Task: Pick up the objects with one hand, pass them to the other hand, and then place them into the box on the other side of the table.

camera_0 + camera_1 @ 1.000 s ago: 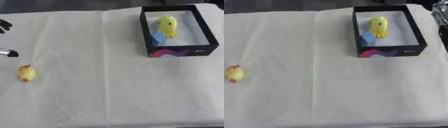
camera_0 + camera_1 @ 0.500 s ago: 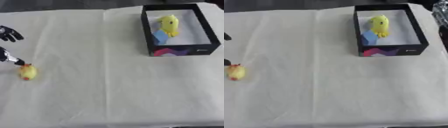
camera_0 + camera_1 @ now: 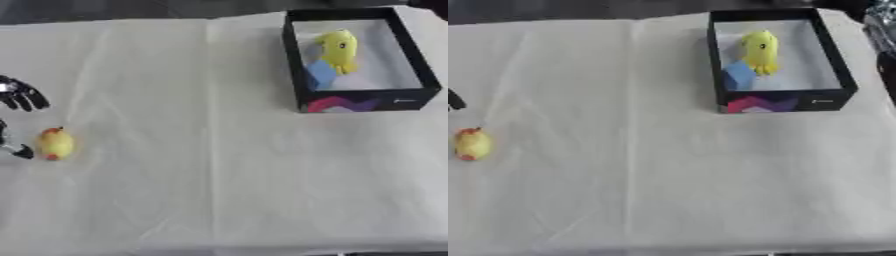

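1. A small, rounded yellow toy with an orange tip [image 3: 56,143] lies on the cloth, well apart from the black box and on the opposite, left side of the table.
2. The black rectangular box [image 3: 298,73] has thin upright walls, a pale matte floor and a pink-and-purple pattern on its near wall.
3. Inside the box a smooth yellow duck-shaped toy [image 3: 337,49] lies near the middle, with a blue block [image 3: 319,76] touching its lower-left side, by the box's near-left corner.
4. The left hand [image 3: 21,95], black with silver parts, shows far from the box at the left edge: fingers spread wide above the small yellow toy, a thumb tip just beside the toy's left, nothing held.
5. The right hand cannot be made out in either view.
6. The cream cloth [image 3: 219,170] covering the table is soft and creased, with 1 long fold line running left of the box.
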Available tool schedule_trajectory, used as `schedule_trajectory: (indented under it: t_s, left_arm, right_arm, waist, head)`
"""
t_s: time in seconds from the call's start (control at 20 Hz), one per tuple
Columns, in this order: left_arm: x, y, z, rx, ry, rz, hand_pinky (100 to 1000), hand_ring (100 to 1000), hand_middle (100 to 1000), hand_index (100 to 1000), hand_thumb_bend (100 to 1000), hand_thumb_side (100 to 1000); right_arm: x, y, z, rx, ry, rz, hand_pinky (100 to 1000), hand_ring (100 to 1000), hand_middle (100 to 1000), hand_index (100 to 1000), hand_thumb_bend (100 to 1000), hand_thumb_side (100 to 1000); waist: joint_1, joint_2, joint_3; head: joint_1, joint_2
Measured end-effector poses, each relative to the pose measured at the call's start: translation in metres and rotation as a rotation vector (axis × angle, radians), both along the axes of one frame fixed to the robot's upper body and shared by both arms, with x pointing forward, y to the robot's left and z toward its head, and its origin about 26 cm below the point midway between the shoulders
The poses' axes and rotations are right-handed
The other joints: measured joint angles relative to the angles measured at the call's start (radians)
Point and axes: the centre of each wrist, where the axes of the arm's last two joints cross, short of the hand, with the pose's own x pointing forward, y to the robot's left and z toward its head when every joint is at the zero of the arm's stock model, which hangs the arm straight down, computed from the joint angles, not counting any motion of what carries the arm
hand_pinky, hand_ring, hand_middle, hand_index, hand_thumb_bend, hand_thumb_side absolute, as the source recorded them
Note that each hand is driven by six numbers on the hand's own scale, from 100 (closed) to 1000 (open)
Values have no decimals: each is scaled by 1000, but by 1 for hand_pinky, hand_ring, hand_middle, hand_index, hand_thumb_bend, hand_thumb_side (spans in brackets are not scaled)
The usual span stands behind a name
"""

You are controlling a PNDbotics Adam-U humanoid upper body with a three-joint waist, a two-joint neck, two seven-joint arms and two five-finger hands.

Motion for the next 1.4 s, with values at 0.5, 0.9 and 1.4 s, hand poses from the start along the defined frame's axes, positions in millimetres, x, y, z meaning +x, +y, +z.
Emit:
schedule_trajectory:
  t_s: [0.5,0.9,1.4]
  left_arm:
    - [-2,-13,-27,-48,-66,70,801,750,699,773,629,161]
    - [-4,-11,-34,-7,-100,77,780,719,650,711,615,100]
    - [-11,-30,-19,-29,-222,-23,711,626,544,587,484,100]
  right_arm:
    - [1,0,-3,-3,8,-6,974,1000,822,1000,100,402]
    - [2,0,-6,0,12,-5,975,1000,824,1000,100,400]
    - [2,-3,-10,-8,24,-14,976,1000,826,1000,100,408]
  waist:
    - [-2,0,-2]
    - [1,0,-8]
    - [3,0,-7]
  head:
    - [3,0]
    - [3,0]
    - [3,0]
